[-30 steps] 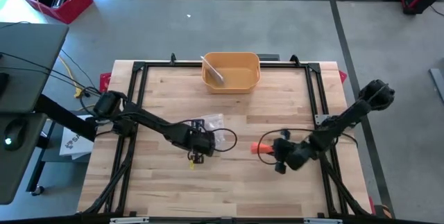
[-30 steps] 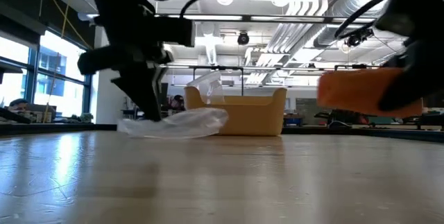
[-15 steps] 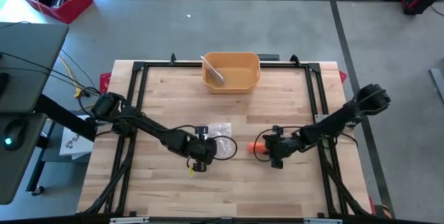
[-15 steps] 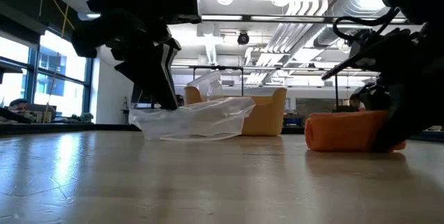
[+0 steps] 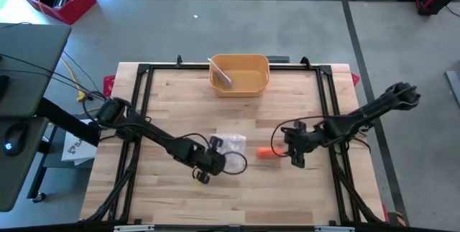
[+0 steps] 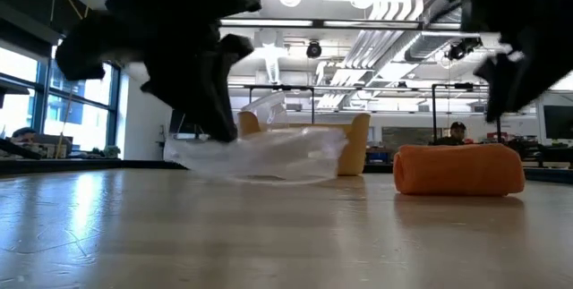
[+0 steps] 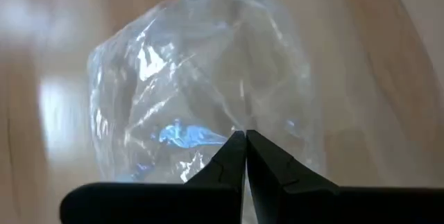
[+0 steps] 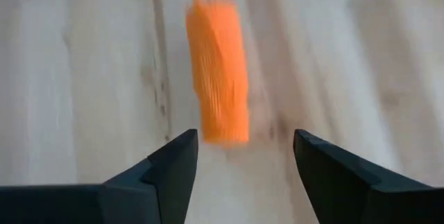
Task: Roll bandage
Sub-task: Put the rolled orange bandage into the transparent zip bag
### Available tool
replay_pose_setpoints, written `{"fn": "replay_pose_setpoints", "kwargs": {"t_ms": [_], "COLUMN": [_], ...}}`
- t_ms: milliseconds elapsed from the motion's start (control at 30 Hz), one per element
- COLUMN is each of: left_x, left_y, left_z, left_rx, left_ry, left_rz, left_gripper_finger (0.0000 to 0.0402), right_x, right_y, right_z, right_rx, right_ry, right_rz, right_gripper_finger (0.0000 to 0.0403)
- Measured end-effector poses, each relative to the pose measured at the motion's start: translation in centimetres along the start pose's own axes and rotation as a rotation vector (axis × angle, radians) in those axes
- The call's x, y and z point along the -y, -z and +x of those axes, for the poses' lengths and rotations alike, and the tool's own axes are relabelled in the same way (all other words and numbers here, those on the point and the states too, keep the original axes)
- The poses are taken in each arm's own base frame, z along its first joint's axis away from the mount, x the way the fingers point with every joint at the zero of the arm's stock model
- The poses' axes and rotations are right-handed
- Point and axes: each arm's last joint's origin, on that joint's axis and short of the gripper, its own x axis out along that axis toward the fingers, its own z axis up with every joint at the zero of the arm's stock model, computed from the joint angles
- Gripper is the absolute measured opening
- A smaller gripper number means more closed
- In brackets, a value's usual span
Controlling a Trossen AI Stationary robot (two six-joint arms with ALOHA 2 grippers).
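The orange bandage roll (image 5: 267,152) lies on its side on the wooden table (image 5: 172,103), right of centre, free of both grippers. My right gripper (image 5: 287,148) stands open just to the roll's right. In the right wrist view the roll (image 8: 218,71) lies ahead of the spread fingers, apart from them. My left gripper (image 5: 219,153) is shut on a crumpled clear plastic bag (image 5: 231,144) near the table's middle. The bag (image 6: 260,153) also shows in the low view, left of the roll (image 6: 458,169). My left gripper pinches the clear bag's near edge (image 7: 244,125) between its two fingertips. One layer or several, I cannot tell. The fingers come slanting down from the table's near left side. The rest of the bag (image 7: 208,64) spreads out crumpled beyond the fingertips, low over the table.
A tan bin (image 5: 239,74) with a pale object inside stands at the table's far edge, in the middle. A black frame (image 5: 144,70) runs along the table's sides. Bare wood lies near the front edge.
My right gripper has lowered the orange roll onto the table, opened and let go. It has then drawn back toward the table's right edge and risen, and the roll stays lying there. My left gripper has gone toward the near right, dragging the clear bag along.
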Motion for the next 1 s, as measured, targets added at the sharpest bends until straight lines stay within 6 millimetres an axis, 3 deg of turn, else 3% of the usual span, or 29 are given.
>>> {"fn": "replay_pose_setpoints", "kwargs": {"t_ms": [100,167,367,567,667,800,933,1000], "left_x": [0.3,0.3,-0.7,-0.9,-0.3,1.7,2.2,1.6], "left_y": [0.4,1.0,1.0,1.2,0.3,0.2,2.3,3.7], "left_z": [0.7,0.7,-1.0,-4.3,-4.5,-2.8,-0.6,-0.6], "left_rx": [-0.036,-0.100,-0.094,-0.080,0.004,-0.021,-0.194,-0.293], "left_ry": [0.038,0.016,0.025,0.006,0.061,0.097,-0.103,-0.259], "left_rz": [0.337,0.426,0.150,-0.245,-0.408,-0.443,-0.375,-0.325], "left_gripper_finger": [0.0010,0.0022,0.0097,0.0165,0.0167,0.0151,0.0133,0.0126], "right_x": [-0.6,-1.1,-2.4,-1.1,0.7,2.5,1.3,0.1], "right_y": [-1.7,-2.7,-5.0,-9.1,-11.4,-12.6,-13.5,-13.7], "right_z": [-1.0,-0.8,2.8,7.1,9.4,12.8,14.9,15.1], "right_rx": [0.117,0.195,0.322,0.246,0.130,-0.051,-0.114,-0.112], "right_ry": [0.011,-0.012,-0.073,0.012,0.051,0.101,-0.012,-0.037], "right_rz": [-0.057,-0.088,-0.153,-0.147,-0.102,-0.086,-0.135,-0.159], "right_gripper_finger": [0.0228,0.0229,0.0229,0.0227,0.0215,0.0183,0.0153,0.0144]}}
